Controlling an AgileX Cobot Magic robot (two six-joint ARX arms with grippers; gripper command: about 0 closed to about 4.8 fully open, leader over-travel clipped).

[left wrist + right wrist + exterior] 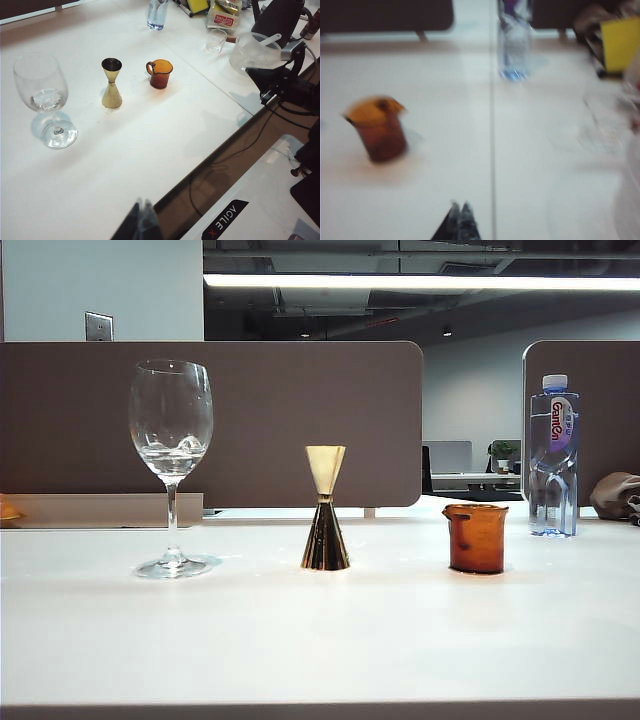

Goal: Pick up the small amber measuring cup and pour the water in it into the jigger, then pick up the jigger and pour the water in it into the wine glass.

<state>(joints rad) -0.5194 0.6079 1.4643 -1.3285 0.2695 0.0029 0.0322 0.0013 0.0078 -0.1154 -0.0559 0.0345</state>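
Note:
The small amber measuring cup (pixel 476 538) stands upright on the white table, right of the gold jigger (pixel 325 508); the wine glass (pixel 171 460) stands at the left. Some clear water shows low in the wine glass bowl. The left wrist view shows the wine glass (pixel 44 98), jigger (pixel 111 83) and cup (pixel 160 73) in a row, far from my left gripper (pixel 141 204), which is shut and empty near the table's front edge. My right gripper (pixel 460 206) is shut and empty, with the cup (pixel 377 128) off to one side and blurred. Neither gripper appears in the exterior view.
A clear plastic water bottle (pixel 553 454) stands behind the cup at the right. Brown partition panels (pixel 210 420) line the table's back. A small glass (pixel 216 40), a large clear bowl (pixel 252 50), packets and cables lie beyond the cup at the table's side.

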